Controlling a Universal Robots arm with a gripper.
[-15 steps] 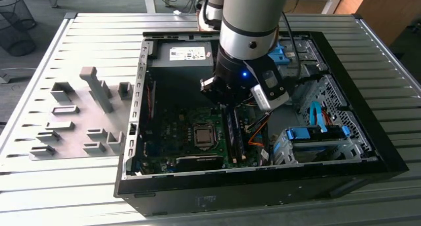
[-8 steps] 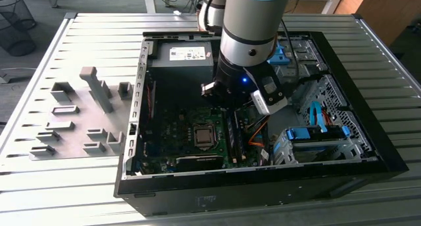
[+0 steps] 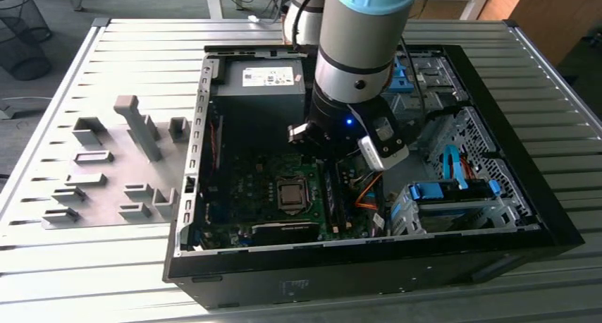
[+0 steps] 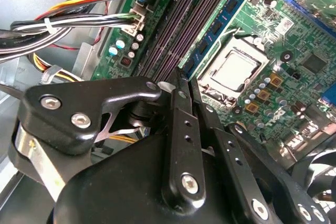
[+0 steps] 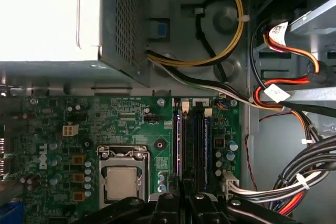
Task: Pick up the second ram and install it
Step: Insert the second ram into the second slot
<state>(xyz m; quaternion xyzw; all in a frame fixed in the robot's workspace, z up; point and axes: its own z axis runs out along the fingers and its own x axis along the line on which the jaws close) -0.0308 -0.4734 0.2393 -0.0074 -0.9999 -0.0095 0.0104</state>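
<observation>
Black jointed gripper (image 4: 176,84) nearest the lens in both wrist views, its two long black fingers (image 4: 181,129) drawn close together, nothing discernible between them; whether a thin board is clamped there cannot be told. Position: low inside open black computer case (image 3: 526,238), directly over bank of dark parallel memory slots (image 5: 191,145). Long, thin blue memory board with dark chips (image 4: 215,27) standing in the slot nearest square silver processor socket (image 4: 236,72), upright and apparently seated; whether that board is the second ram or its companion cannot be told. Progress, by judgement: pick-up stage past, work now at the slots, final seating and latch closure unconfirmed. Remaining slots beside the blue board dark, their fill uncertain. Clearances: bundle of black, yellow and orange cables (image 4: 79,22) close beside the slot bank on the side away from the socket; grey perforated metal power supply box (image 5: 52,14) beyond the slot ends, apart; metal drive cage with light-blue plastic clips (image 3: 452,192) near the arm toward the exterior view's right. Open room mainly straight upward out of the case. Grey moulded parts fixture (image 3: 103,168) on pale slatted metal table (image 3: 94,266), well apart toward the exterior view's left.
</observation>
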